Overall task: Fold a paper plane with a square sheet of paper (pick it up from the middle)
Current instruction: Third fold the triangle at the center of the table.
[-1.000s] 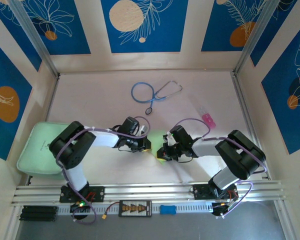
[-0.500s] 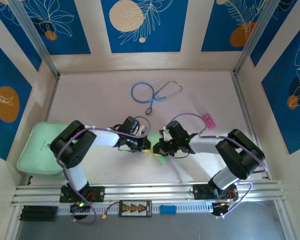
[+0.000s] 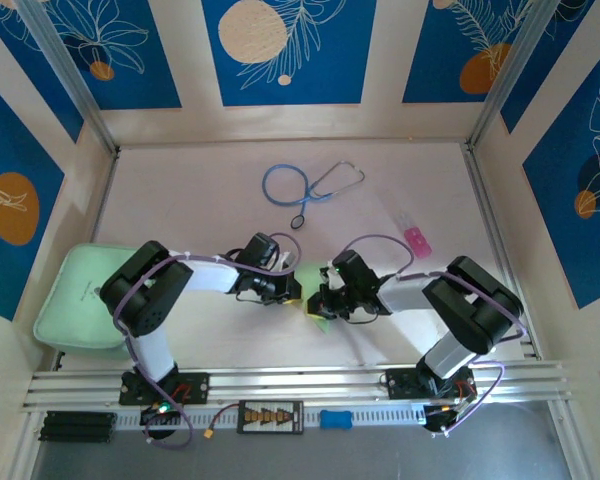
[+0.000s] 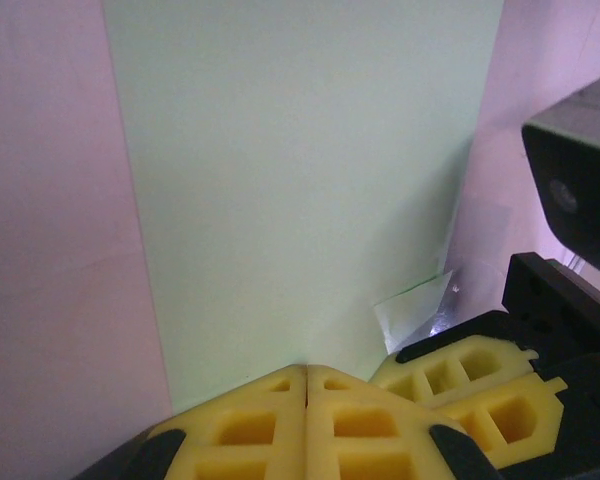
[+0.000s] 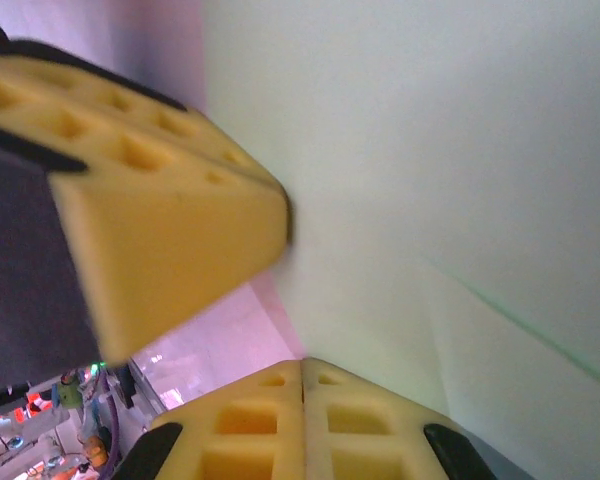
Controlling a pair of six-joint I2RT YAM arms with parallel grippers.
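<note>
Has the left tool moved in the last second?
No. The left tool, pinching the pale green paper sheet, stays put below the blue-tubed stethoscope.

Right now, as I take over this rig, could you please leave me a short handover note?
Left gripper: jaws shut on the edge of the square sheet of paper.
Right gripper: jaws shut on the same sheet, close beside the left one.
Sheet: pale green, held between the two grippers; whether it is clear of the table is hard to tell.
Done: sheet gripped; one crease shows in the right wrist view.
To do: the remaining folds; no dart shape yet.
</note>
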